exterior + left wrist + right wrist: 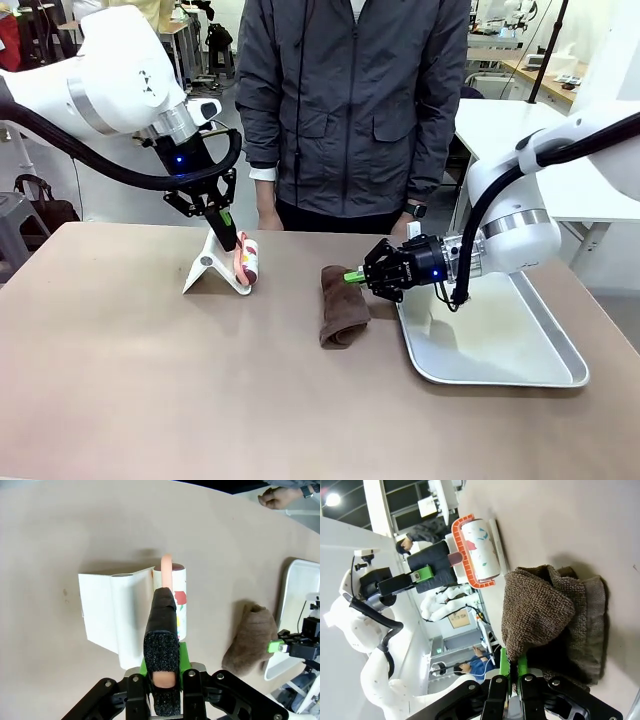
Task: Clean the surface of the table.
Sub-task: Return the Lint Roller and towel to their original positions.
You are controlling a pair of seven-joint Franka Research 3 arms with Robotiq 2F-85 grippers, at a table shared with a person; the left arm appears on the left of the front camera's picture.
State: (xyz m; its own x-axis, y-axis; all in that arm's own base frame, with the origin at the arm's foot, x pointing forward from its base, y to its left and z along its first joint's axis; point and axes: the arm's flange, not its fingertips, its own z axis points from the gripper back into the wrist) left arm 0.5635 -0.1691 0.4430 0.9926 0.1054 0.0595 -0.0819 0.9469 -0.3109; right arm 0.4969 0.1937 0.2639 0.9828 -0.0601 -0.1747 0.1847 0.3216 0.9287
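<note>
The brownish-tan table (150,380) carries a lint roller (246,260) with a black handle, leaning on its white cover (208,268). My left gripper (226,228) is shut on the roller's handle from above; in the left wrist view the gripper (163,680) pinches the black handle, with the patterned roller (181,600) beyond. A folded brown cloth (343,305) lies mid-table. My right gripper (358,277) is shut on the cloth's right edge, and in the right wrist view this gripper (510,666) lifts a corner of the cloth (545,615).
A shiny metal tray (500,345) sits on the table's right side, under my right wrist. A person in a grey jacket (350,100) stands at the far edge, hands hanging close to the table. Bare tabletop stretches across the near and left parts.
</note>
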